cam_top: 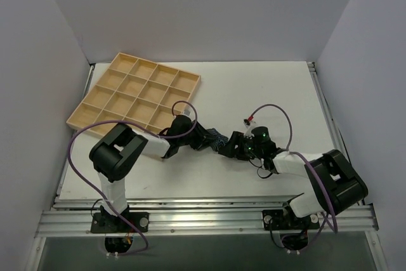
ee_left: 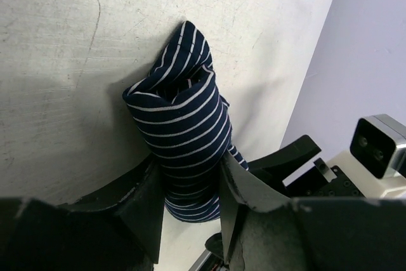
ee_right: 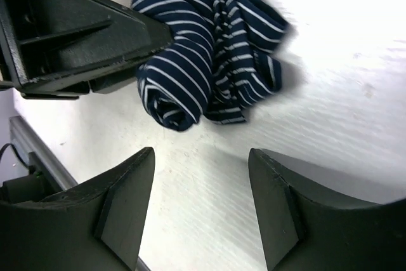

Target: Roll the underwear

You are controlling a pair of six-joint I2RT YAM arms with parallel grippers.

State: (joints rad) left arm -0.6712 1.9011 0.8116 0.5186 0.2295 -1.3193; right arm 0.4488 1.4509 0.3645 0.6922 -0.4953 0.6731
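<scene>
Left gripper: my jaws are filled by the underwear.
Right gripper: jaw gap free, roll just ahead.
Far left: tray blocks me.
Far right: bare table, I can pass.

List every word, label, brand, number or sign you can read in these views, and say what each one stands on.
None: there is no readable text in any view.
The underwear shows only thin white stripes, with no label or print in sight.
The wooden tray shows no markings.

Lower end of underwear hidden behind left gripper fingers.
</scene>
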